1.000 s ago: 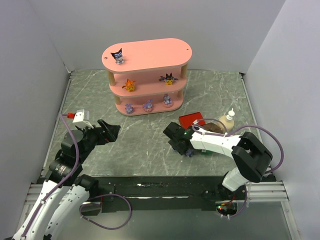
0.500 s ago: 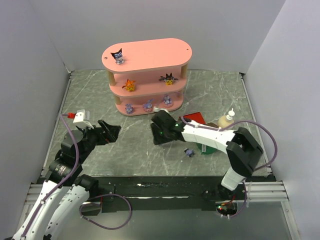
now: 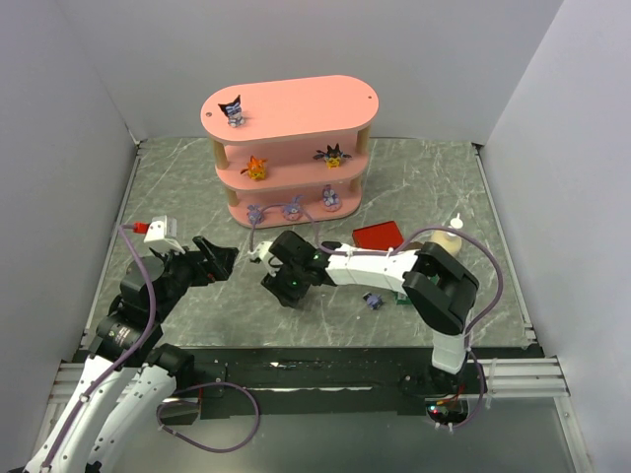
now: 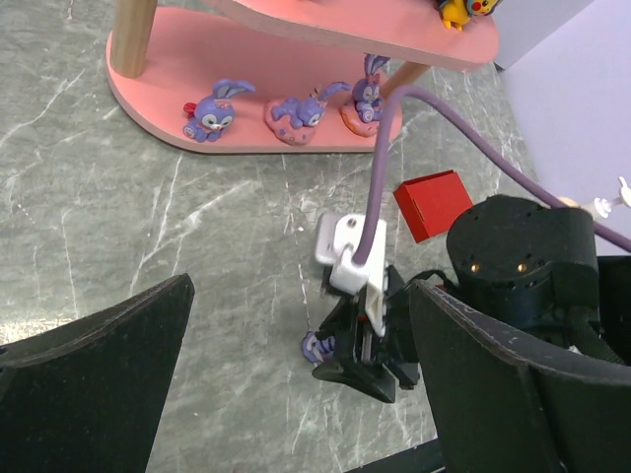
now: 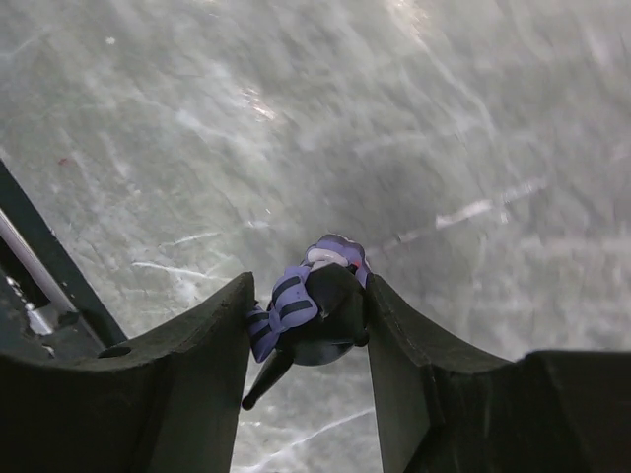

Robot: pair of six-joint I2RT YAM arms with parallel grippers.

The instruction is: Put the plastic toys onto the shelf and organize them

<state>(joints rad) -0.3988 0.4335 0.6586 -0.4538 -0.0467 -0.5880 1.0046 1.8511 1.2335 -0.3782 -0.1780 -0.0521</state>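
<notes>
Toy (image 5: 320, 286): dark, pointed ears, clamped between right gripper (image 5: 308, 313) jaws.
Shelf (image 3: 306, 106): on the far side, nearer this gripper.
Left gripper (image 3: 219, 258): jaws apart, empty.

Bright, even light comes from overhead, softened by the pale walls (image 3: 296, 39). The top view is sharp edge to edge; shadows are short and soft, pooling under the boards of the shelf (image 3: 296, 108) and on the table (image 3: 424, 177) beside it. The marbled stone carries a mild sheen, no hard glare. In the left wrist view the fingers (image 4: 94, 384) of the left gripper (image 4: 301, 286) are near-black, featureless wedges, a little soft at the frame's bottom, while shelf and table are crisp. The right wrist view is dimmest: the table is blurred, with pale highlights at top and a broad grey shadow; the dark figurine (image 5: 317, 313) between the fingers (image 5: 187, 394) of the right gripper (image 5: 311, 286) is fairly sharp
</notes>
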